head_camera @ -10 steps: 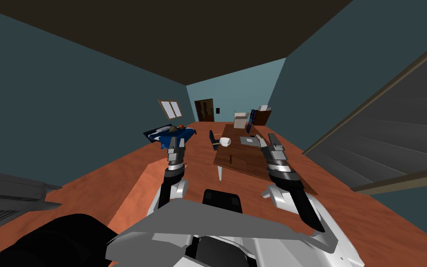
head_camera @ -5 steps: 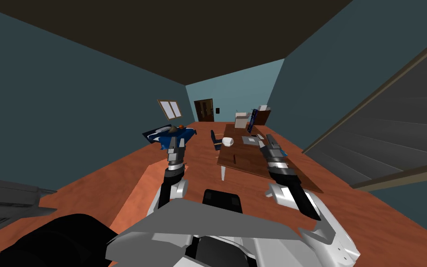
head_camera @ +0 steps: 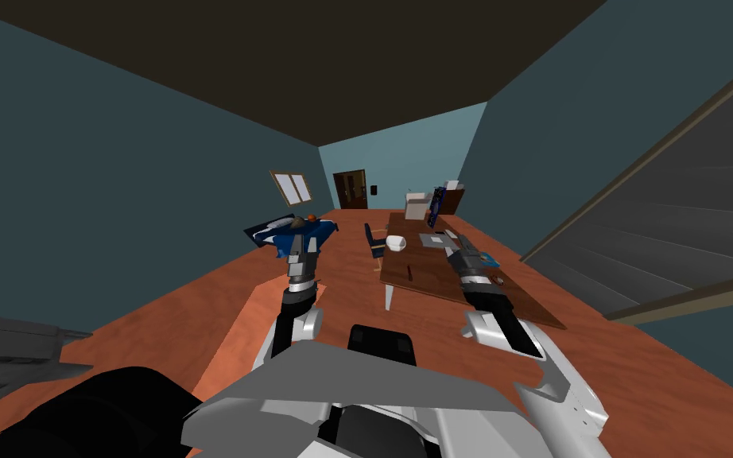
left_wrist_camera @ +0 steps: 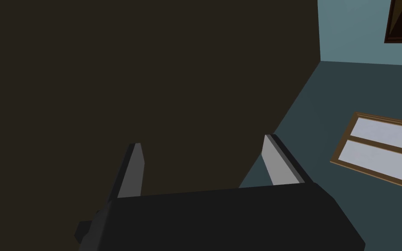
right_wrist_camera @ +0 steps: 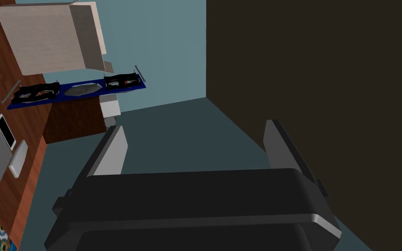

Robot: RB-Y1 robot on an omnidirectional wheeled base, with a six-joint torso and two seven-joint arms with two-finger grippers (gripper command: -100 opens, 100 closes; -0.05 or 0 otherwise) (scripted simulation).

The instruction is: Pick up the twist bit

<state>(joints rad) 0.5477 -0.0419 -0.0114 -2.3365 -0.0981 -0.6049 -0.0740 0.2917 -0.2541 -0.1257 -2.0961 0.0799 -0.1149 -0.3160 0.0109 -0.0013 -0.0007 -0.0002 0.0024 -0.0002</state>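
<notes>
The right pincer [right_wrist_camera: 198,146] has its two fingers apart with nothing between them, and it is tipped up toward wall and ceiling, not down at anything. In the head view it hangs above the brown surface [head_camera: 428,280], over the side that lies to the robot's right. Along that side, out past the fingers, the wrist view catches a phone [right_wrist_camera: 6,130], a blue board [right_wrist_camera: 82,91] standing on edge and a pale box [right_wrist_camera: 47,39] at the far end. A blue book [head_camera: 488,261] lies just beside the wrist.

The bit [head_camera: 409,273] seems to be the thin dark sliver lying flat on the near part of the surface, close to the edge on the robot's left; it is too small to make out more. A white bowl [head_camera: 395,242] sits beyond it, apart from it. From the right pincer the bit lies to the left and lower, between the two arms but well nearer the right one. Its long axis runs roughly away from the robot, along the surface's length, so the fingers would likely have to close across it from side to side, once the hand is turned to point downward.

The left pincer [left_wrist_camera: 204,165] is likewise apart and empty, held up ahead of the robot's left side, off the surface and well apart from the bit
</notes>
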